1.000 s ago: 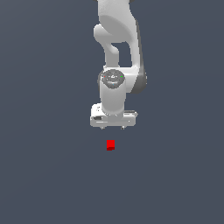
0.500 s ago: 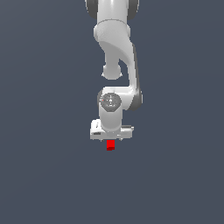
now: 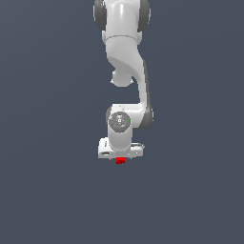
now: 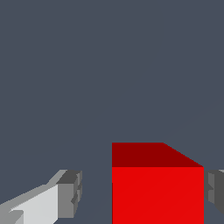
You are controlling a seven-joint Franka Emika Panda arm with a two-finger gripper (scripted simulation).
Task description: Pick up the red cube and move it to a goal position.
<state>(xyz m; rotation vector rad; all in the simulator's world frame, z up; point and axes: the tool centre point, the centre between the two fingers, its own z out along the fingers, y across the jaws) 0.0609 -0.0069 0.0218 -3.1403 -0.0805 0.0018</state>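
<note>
Lowered since earlier, one gripper (image 3: pixel 120 158) is straddling one red cube (image 3: pixel 120 160), fingers (image 4: pixel 70 194) spread apart, not clamping.

In the exterior view we see only a red sliver of the cube (image 3: pixel 120 161) below the gripper (image 3: pixel 120 157), whose fingers are hidden. The wrist view's edge crops the cube (image 4: pixel 157 194) and one finger (image 4: pixel 216 192).

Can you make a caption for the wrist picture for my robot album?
The claw stands open around the red cube, with a gap on one side and the other finger close by.
</note>
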